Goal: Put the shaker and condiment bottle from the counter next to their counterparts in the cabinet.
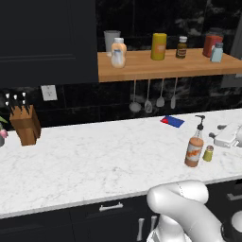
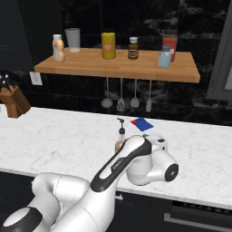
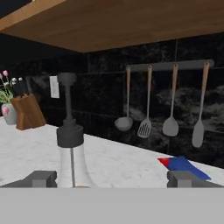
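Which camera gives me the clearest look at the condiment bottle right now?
The left base view: the condiment bottle stands whole on the counter, label visible, beside the shaker. The right base view has the arm hiding all but its neck. The hand view shows just its neck and shoulder.

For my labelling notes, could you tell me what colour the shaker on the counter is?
Yellow-green with a grey cap; the shaker shows best in the left base view.

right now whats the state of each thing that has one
gripper: open, fingers either side of the condiment bottle
condiment bottle: upright on the counter
shaker: upright beside it
pale blue shaker: upright on the cabinet shelf
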Robot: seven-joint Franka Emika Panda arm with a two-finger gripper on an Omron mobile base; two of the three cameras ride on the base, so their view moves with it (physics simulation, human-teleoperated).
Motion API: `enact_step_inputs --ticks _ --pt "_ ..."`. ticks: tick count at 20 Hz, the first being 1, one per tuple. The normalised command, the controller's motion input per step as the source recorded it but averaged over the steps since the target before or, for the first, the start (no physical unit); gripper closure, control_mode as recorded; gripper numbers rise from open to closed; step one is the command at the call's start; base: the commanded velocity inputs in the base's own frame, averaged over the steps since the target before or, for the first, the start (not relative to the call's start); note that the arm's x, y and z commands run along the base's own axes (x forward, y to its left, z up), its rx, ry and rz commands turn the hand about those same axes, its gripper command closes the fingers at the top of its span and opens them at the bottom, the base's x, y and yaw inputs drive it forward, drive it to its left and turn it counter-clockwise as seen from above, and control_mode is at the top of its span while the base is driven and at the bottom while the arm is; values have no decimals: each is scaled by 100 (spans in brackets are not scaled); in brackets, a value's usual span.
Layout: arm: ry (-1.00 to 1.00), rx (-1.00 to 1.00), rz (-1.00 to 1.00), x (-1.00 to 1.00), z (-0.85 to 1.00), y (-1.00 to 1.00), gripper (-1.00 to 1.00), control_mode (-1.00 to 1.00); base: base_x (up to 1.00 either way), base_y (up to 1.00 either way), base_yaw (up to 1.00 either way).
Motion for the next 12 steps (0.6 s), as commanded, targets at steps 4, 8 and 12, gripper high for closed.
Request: enact_step_inputs --ticks 4,8,12 --pt "-5 0 7 0 0 5 -100 -100 0 0 0" --pt "-4 0 6 0 0 13 -100 -100 0 0 0" --pt "-2 0 4 4 0 12 -100 -100 0 0 0"
